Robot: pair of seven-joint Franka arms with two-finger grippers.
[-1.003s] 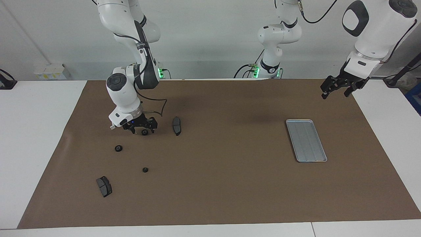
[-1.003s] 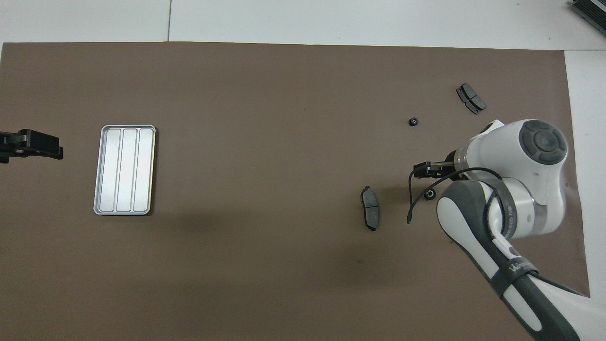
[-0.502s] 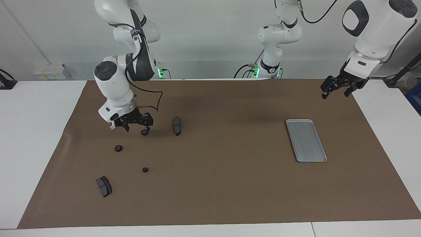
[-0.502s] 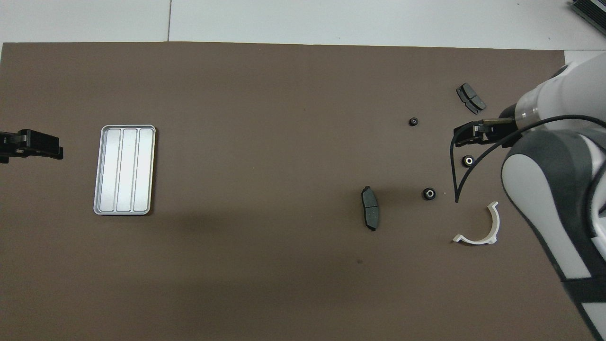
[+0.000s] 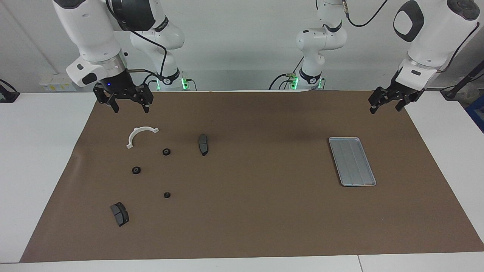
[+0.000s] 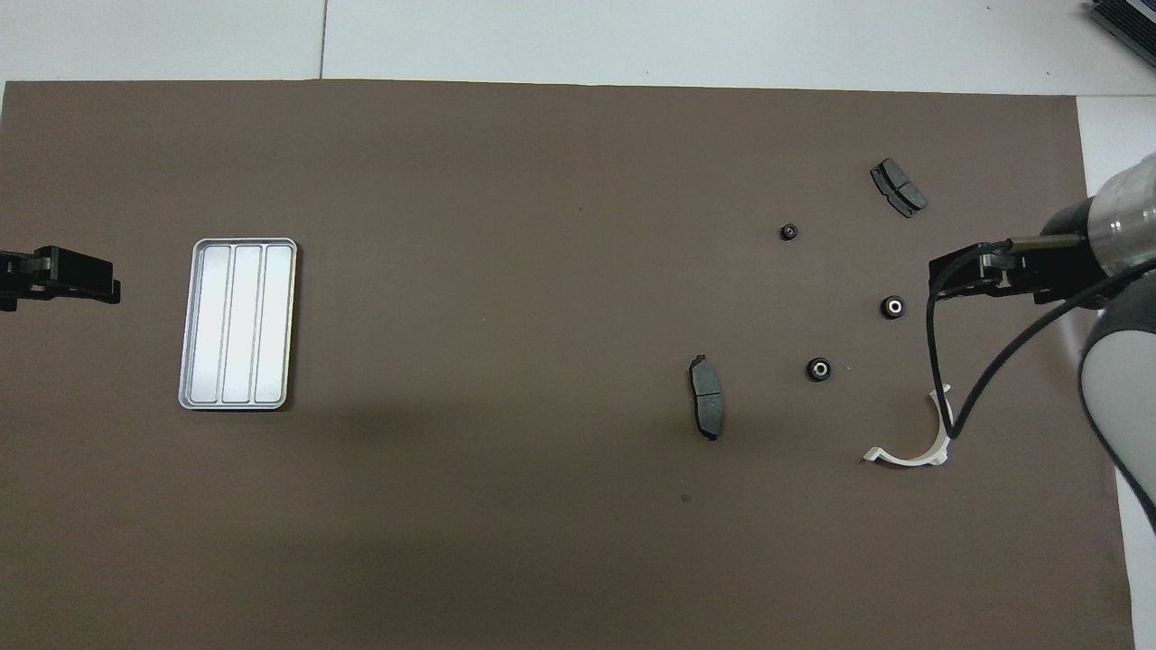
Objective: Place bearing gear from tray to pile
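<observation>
The silver-grey tray [image 5: 351,161] lies empty at the left arm's end of the mat; it also shows in the overhead view [image 6: 237,323]. Three small black bearing gears [image 5: 166,151] [image 5: 136,170] [image 5: 166,195] lie on the mat among the pile: a white half-ring bracket [image 5: 140,134] and two dark brake pads [image 5: 203,144] [image 5: 119,214]. My right gripper [image 5: 128,107] is open and empty, raised over the mat's edge beside the bracket. My left gripper [image 5: 385,105] is open and empty, waiting in the air over the mat's corner near the tray.
The brown mat [image 5: 257,211] covers most of the white table. In the overhead view the gears [image 6: 818,368] [image 6: 893,307] [image 6: 789,232], bracket [image 6: 912,442] and pads [image 6: 706,408] [image 6: 898,187] lie at the right arm's end, under the right gripper [image 6: 971,275].
My right gripper has lifted away from the gear beside the brake pad and risen almost straight up. The gear stays on the mat. The bracket is uncovered. The left arm has not moved.
</observation>
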